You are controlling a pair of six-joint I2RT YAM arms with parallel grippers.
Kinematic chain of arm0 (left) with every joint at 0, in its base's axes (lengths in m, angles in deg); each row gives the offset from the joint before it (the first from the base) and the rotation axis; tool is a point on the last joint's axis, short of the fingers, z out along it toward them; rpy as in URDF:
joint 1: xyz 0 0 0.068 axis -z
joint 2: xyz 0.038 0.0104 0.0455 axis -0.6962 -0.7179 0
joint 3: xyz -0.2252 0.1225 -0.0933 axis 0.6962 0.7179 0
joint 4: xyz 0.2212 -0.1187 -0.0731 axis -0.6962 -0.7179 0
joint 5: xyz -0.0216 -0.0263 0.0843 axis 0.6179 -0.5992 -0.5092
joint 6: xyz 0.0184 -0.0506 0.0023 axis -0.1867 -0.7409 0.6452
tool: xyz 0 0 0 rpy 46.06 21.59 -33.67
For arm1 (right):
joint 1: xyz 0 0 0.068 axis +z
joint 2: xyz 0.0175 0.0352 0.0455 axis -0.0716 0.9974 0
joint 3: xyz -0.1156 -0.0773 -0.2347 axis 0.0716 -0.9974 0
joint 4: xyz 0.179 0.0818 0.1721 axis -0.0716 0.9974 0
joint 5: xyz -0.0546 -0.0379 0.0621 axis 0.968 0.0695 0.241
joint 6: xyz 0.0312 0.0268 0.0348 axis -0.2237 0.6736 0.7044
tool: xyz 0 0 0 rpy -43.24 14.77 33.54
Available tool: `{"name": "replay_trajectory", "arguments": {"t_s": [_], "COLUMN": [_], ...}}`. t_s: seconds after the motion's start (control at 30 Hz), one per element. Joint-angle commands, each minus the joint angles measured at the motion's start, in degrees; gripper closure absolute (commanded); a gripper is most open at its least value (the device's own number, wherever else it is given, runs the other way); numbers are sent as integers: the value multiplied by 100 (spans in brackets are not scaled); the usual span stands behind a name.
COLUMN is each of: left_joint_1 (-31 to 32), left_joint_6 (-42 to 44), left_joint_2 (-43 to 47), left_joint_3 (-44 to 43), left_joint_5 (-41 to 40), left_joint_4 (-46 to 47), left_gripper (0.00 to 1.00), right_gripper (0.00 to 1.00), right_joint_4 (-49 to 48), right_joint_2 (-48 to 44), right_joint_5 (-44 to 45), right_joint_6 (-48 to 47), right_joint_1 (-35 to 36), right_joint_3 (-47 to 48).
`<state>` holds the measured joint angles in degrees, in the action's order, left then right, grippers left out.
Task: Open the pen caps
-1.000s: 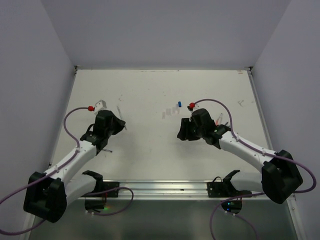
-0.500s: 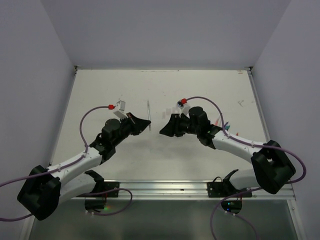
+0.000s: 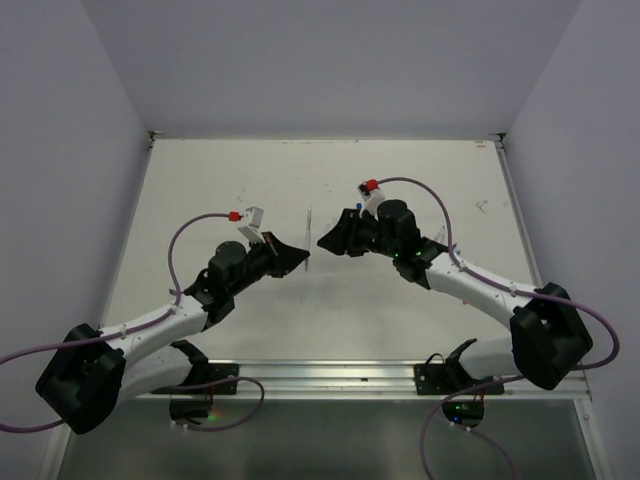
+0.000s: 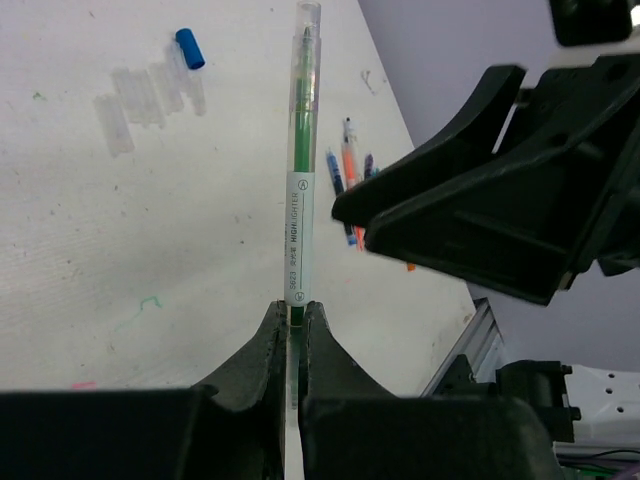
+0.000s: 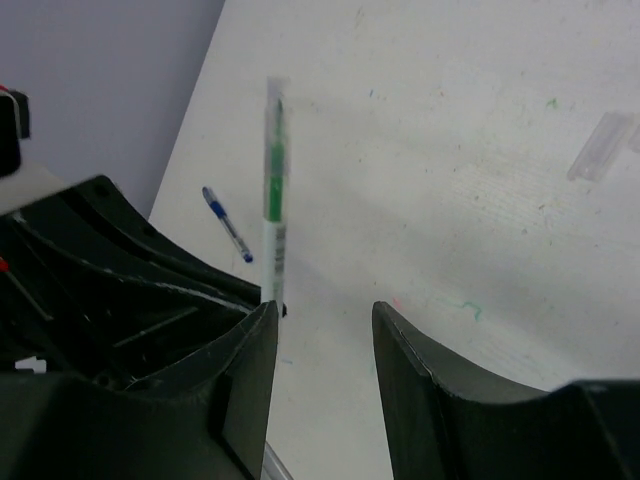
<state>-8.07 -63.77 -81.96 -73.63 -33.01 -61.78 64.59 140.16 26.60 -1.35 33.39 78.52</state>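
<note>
My left gripper is shut on the lower end of a green highlighter pen, which it holds off the table. The pen's clear cap sits on the far tip. In the top view the pen rises between the two grippers. My right gripper is open and empty. The pen stands just beyond its left fingertip, not between the fingers. A loose blue cap and several clear caps lie on the table behind.
Several loose pens lie on the white table at the right, under the right arm. A blue pen lies at the left. Grey walls close in the table's sides and back, and a metal rail runs along the near edge.
Both arms have swung in toward the table's middle. The left one has raised the pen, and the right gripper has come up close to it, its jaws slightly narrower.
</note>
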Motion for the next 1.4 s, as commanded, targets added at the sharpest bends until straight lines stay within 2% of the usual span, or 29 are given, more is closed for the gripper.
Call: {"name": "replay_trajectory", "arguments": {"t_s": [0.0,0.3,0.57,1.07,1.37], "left_joint_1": [60,156,305,350,446], "left_joint_6": [348,409,427,497,471], "left_joint_2": [89,37,-244,-350,-438], "left_joint_3": [143,178,11,-252,-323], "left_joint_5": [238,441,449,133,274], "left_joint_4": [247,475,581,150,317], "left_gripper": [100,100,100,100,100], "right_gripper": [54,56,60,60,62], "right_joint_4": [165,-326,-599,-679,-924], "right_joint_2": [-191,354,477,-76,187], "right_joint_5": [368,-80,-177,-63,-247], "right_joint_6": [-193,70,228,264,430], "right_joint_1": [-93,-93,-102,-93,-93], "right_joint_3": [418,550,515,76,155]}}
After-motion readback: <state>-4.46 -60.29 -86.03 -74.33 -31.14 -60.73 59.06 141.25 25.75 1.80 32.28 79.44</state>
